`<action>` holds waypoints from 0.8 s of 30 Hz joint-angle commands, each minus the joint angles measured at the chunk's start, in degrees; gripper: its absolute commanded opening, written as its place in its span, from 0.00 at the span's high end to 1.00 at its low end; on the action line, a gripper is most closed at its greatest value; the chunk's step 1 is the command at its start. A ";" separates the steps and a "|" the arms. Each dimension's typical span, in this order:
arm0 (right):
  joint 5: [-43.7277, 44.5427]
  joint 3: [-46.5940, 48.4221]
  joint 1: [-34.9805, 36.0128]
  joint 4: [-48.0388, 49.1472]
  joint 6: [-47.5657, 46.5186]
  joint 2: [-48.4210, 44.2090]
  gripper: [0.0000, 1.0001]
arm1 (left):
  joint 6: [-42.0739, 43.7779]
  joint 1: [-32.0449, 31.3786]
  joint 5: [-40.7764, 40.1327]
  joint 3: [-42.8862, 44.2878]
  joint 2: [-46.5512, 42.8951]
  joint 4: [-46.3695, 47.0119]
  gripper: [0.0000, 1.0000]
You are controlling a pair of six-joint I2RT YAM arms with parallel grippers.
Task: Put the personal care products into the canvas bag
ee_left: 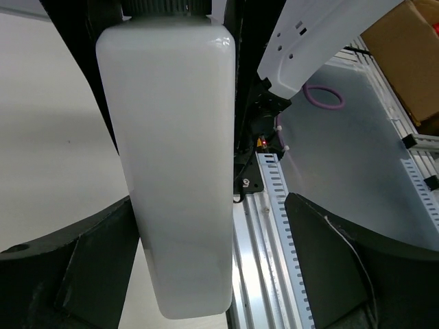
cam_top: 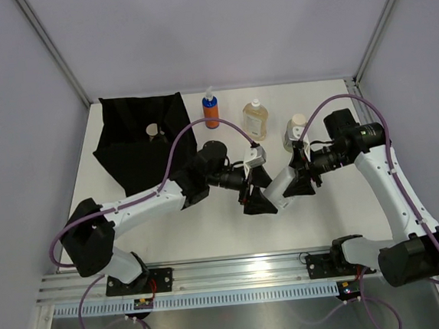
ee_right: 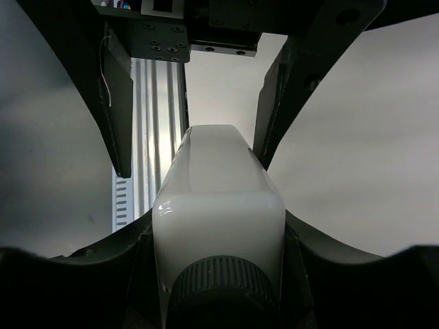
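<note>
A milky white bottle (cam_top: pixel 281 182) with a dark cap hangs above the table between my two grippers. My right gripper (cam_top: pixel 296 179) is shut on its cap end; the right wrist view shows it (ee_right: pixel 219 185) pinched between my fingers (ee_right: pixel 218 260). My left gripper (cam_top: pixel 261 191) is open around its bottom end; the left wrist view shows the bottle (ee_left: pixel 178 171) beside one finger with a gap to the other. The black canvas bag (cam_top: pixel 137 141) stands open at the back left. An orange spray bottle (cam_top: pixel 211 110), an amber bottle (cam_top: pixel 255 118) and a beige bottle (cam_top: pixel 296 129) stand along the back.
A bottle's pale top (cam_top: pixel 153 130) shows inside the bag. The aluminium rail (cam_top: pixel 244 274) runs along the near edge, also in the left wrist view (ee_left: pixel 267 226). Grey walls enclose the table on three sides.
</note>
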 commanded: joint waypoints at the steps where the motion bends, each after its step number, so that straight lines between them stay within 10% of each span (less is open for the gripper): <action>1: -8.69 3.95 0.28 0.08 -1.22 -1.40 1.00 | -0.51 -0.51 2.74 0.92 -0.83 1.15 0.14; 16: -9.66 3.16 0.63 4.82 4.22 -1.49 1.00 | -1.82 -1.04 0.09 5.74 4.27 -2.02 0.29; 22: -8.25 0.97 0.63 7.11 5.19 -1.23 0.97 | -1.47 -1.04 1.24 6.63 4.27 -4.65 0.94; 24: -7.47 0.44 0.63 8.34 5.90 -1.58 0.84 | -0.25 -1.04 1.07 6.36 3.13 -6.84 1.00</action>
